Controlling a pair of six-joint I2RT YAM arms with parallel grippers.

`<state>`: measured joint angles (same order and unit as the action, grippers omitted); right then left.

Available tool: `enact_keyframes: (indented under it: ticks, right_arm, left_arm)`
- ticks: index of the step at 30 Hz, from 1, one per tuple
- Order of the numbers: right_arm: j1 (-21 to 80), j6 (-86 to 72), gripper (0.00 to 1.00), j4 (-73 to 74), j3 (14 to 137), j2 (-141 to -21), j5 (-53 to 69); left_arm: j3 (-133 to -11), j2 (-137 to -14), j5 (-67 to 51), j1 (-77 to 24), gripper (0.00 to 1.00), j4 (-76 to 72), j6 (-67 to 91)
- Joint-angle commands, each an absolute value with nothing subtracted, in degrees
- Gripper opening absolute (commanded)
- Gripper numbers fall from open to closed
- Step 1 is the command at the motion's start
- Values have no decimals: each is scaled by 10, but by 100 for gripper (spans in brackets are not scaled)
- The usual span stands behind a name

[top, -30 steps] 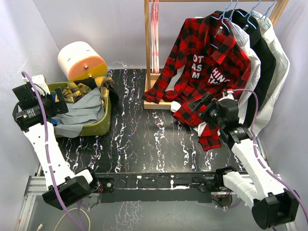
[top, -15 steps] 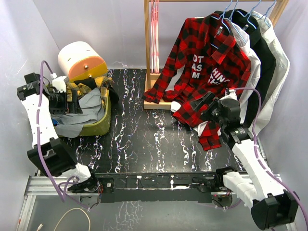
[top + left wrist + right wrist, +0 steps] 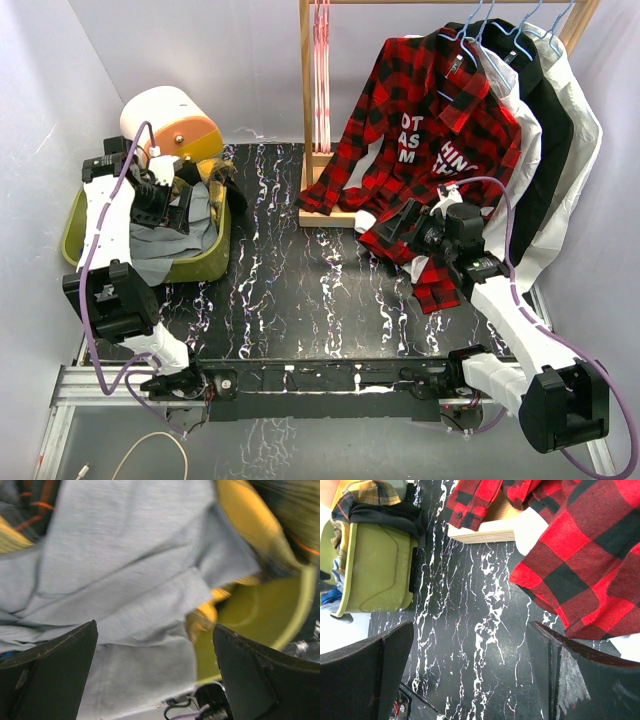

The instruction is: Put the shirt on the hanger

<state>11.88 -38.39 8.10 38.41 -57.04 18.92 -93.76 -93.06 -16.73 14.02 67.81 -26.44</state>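
The shirt is plain grey cloth, crumpled in soft folds and lying in an olive-green bin at the left of the bench. One fold drapes towards the bin's near wall. Its collar, buttons and neck label cannot be made out, and the left wrist view is blurred. The left arm covers part of it from above. The bin also holds a yellow plaid shirt and a black garment heaped at its far end. A scrap of blue cloth shows at the near end. The left gripper hangs over the grey shirt with its jaws spread wide and nothing between them; whether it touches the cloth cannot be told. The hanger hangs on the wooden rack, edge-on as thin pink lines. Its hook is cut off by the top of the frame. The right gripper is also wide open and holds nothing. It is above the bench, just beside the hem of the red-black plaid shirt, which hangs on a light blue hanger.
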Motion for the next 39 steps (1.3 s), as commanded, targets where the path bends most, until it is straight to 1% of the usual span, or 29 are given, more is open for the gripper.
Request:
enact_keyframes:
  ticks: [1, 5, 10, 11, 14, 17, 22, 26, 27, 28, 29, 30, 32, 35, 39]
  right_arm:
    - [119, -359, 98, 23, 403, -567, 226]
    - [119, -351, 97, 34, 406, -573, 213]
    - [119, -353, 97, 32, 406, -577, 213]
    - [119, -354, 97, 30, 406, -576, 215]
    - [119, -354, 96, 22, 405, -569, 217]
    - [119, -355, 97, 26, 410, -568, 215]
    - [119, -360, 96, 7, 405, -565, 239]
    - [119, -375, 96, -7, 398, -567, 245]
    - [119, -378, 96, -9, 398, -570, 248]
    - [118, -379, 96, -9, 400, -571, 250]
    - [119, -379, 96, -8, 401, -573, 252]
    - [119, -378, 96, -7, 402, -574, 253]
    - [119, -371, 96, -6, 405, -573, 262]
    - [119, -351, 95, -8, 411, -568, 299]
    - [131, -313, 95, -30, 411, -552, 354]
  left_arm:
    - [-901, -921, -55, 142, 97, 538, -224]
    - [-869, -918, -51, 138, 97, 443, -215]
    - [-863, -944, -83, 135, 97, 416, -221]
    - [-863, -951, -86, 133, 96, 417, -221]
    - [-859, -962, -96, 128, 87, 420, -224]
    - [-844, -962, -102, 127, 84, 415, -229]
    - [-810, -951, -98, 128, 63, 390, -232]
    - [-792, -944, -100, 127, 43, 379, -230]
    - [-791, -943, -101, 127, 34, 379, -230]
    - [-791, -941, -101, 127, 22, 379, -229]
    - [-795, -940, -100, 127, 3, 383, -229]
    - [-806, -938, -101, 128, 0, 393, -225]
    - [-845, -925, -120, 127, 0, 433, -221]
    - [-926, -877, -182, 127, 0, 500, -223]
    - [-1025, -797, -211, 127, 2, 549, -239]
